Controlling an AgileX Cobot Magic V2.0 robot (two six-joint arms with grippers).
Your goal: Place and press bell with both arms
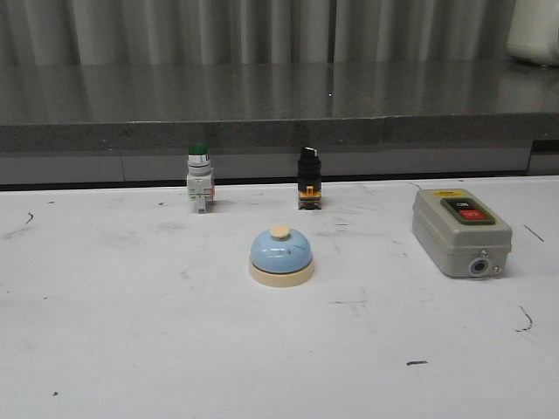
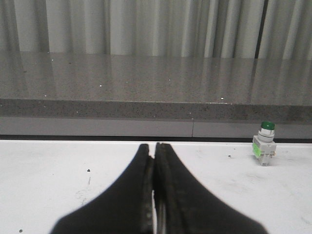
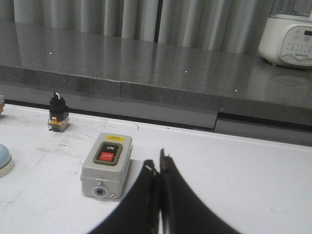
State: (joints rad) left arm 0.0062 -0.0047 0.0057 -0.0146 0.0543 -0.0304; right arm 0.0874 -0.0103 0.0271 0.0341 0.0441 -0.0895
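1. Two grippers are mine, and neither appears in the front view; both are well back from the bell (image 1: 281, 255), which sits upright near the middle of the white surface (image 1: 113, 349) with its cream button on top.

2. My left gripper (image 2: 154, 161) has its fingers pressed together with nothing between them. Its camera shows the green-capped pushbutton (image 2: 264, 149) ahead and off to my right, but no bell at all.

3. My right gripper (image 3: 159, 168) is likewise pressed together and empty. Just ahead of it and a little to my left stands the grey switch box (image 3: 106, 165) with its ON and OFF buttons. Beyond that, at the very edge of this view, a sliver of the bell (image 3: 4, 161) shows, further to my left.

4. So the bell lies forward and inward from both arms, between them. I judge the right arm to have the better line on it, since only its camera catches it, though the switch box stands near that path.

5. Being a round dome, the bell has no long axis, so any approach angle should suit; the black selector switch (image 1: 307, 177) behind it is well apart.
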